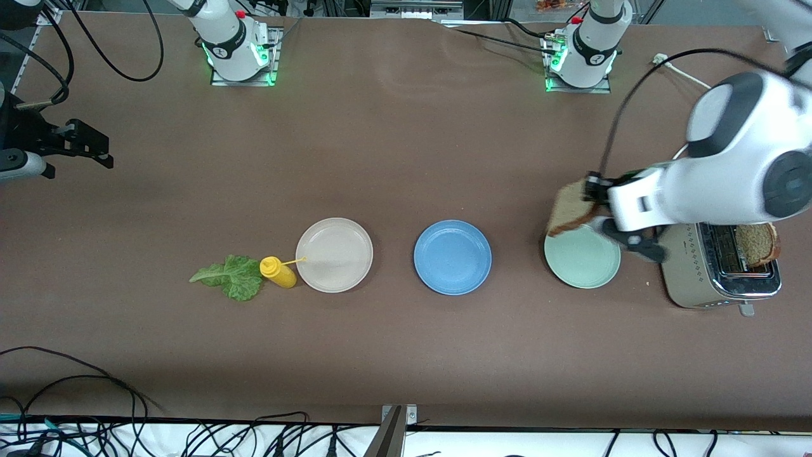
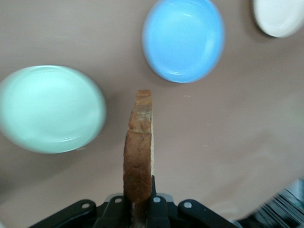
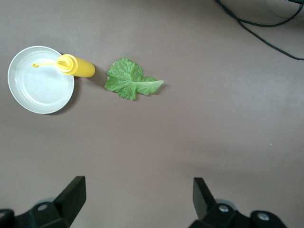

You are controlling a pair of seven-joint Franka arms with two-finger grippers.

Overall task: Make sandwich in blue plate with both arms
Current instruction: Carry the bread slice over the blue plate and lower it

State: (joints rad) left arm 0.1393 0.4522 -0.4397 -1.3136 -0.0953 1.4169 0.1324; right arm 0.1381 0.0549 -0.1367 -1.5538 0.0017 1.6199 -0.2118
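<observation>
The brown table point(image 1: 393, 158) carries everything, and taking the blue plate point(image 1: 452, 257) as the centre of a clock seen by the front camera, the rest falls around it. The toaster point(image 1: 720, 270) stands at three o'clock, at the left arm's end of the table, with one slice of bread point(image 1: 757, 244) still sticking up out of its slot. The green plate point(image 1: 582, 257) lies between toaster and blue plate, also at three o'clock. The white plate point(image 1: 334, 254) sits at nine o'clock, the yellow bottle point(image 1: 278, 271) lies just beside it with its nozzle over the rim, and the lettuce leaf point(image 1: 229, 277) lies beside the bottle, toward the right arm's end.

The left gripper point(image 1: 601, 202) is clamped tight on a bread slice point(image 1: 571, 208), holding it on edge over the rim of the green plate. The right gripper point(image 1: 70, 149) waits with its jaws spread wide and empty, high over the right arm's end of the table.

The step in hand looks like carrying this first slice to the blue plate, which is bare. To do it well, the arm should travel toward nine o'clock until the slice hangs over the plate's middle, then tip the wrist so the slice comes down flat rather than on its crust. It should go low before letting go, since a slice dropped on edge could topple onto the rim or the table. Centring it matters, because lettuce and a second slice must stack on top.
</observation>
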